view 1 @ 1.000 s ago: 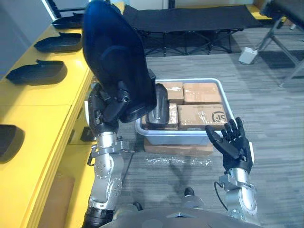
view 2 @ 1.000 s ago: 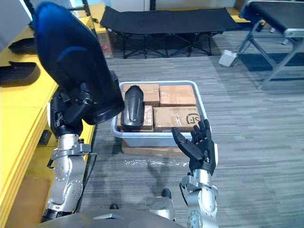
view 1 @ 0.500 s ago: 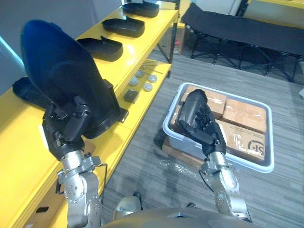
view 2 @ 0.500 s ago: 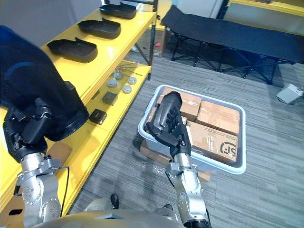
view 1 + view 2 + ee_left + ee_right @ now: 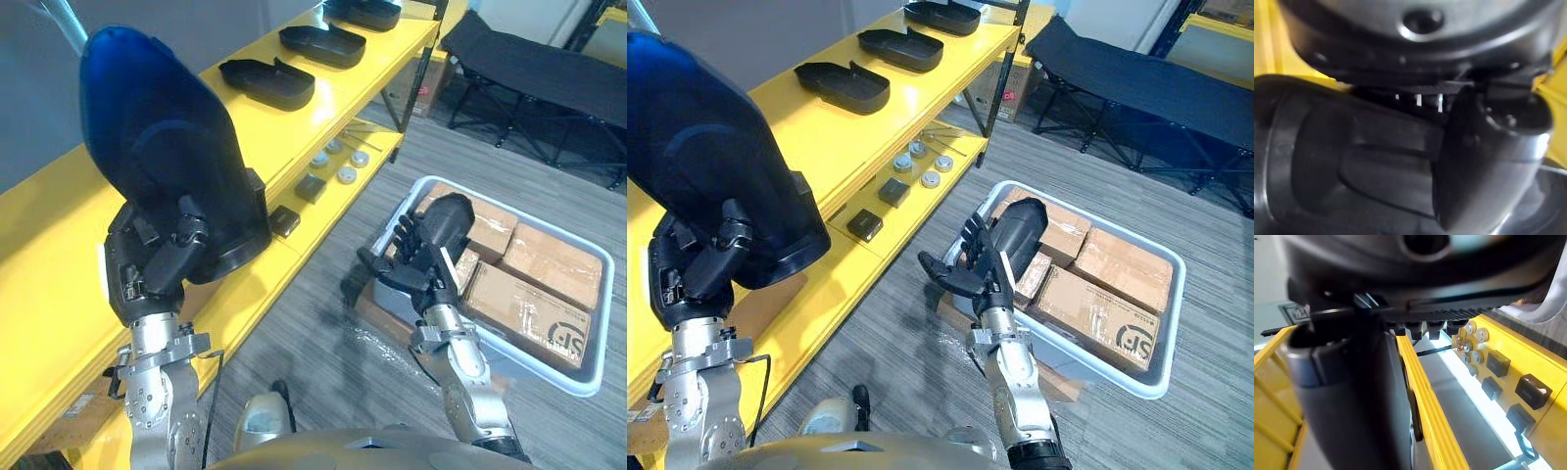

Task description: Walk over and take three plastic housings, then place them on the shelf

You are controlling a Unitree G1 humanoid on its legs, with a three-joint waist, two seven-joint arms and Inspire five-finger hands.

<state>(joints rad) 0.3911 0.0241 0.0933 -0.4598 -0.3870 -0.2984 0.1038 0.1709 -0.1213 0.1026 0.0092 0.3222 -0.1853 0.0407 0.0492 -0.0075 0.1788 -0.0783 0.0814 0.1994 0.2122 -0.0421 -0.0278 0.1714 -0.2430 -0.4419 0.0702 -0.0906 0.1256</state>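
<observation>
Housing [image 5: 162, 147] is hanging over the yellow shelf [image 5: 59, 245], fingers of the left hand [image 5: 155, 262] clenching its lower edge; right hand [image 5: 409, 266] is idling, fingers released, beside the bin [image 5: 519, 351]. Best practice: lowering it flat onto bare shelf.

Printed matter: a dark round emblem stands on the top face of the cardboard box [image 5: 534, 315] in the grey bin [image 5: 588, 377], to the right of the right hand. The letters SF can be read.

Dark blue housing [image 5: 162, 162], black housings [image 5: 266, 82] on yellow shelf [image 5: 59, 259], brown boxes [image 5: 534, 311] in pale-grey tub [image 5: 586, 364].
</observation>
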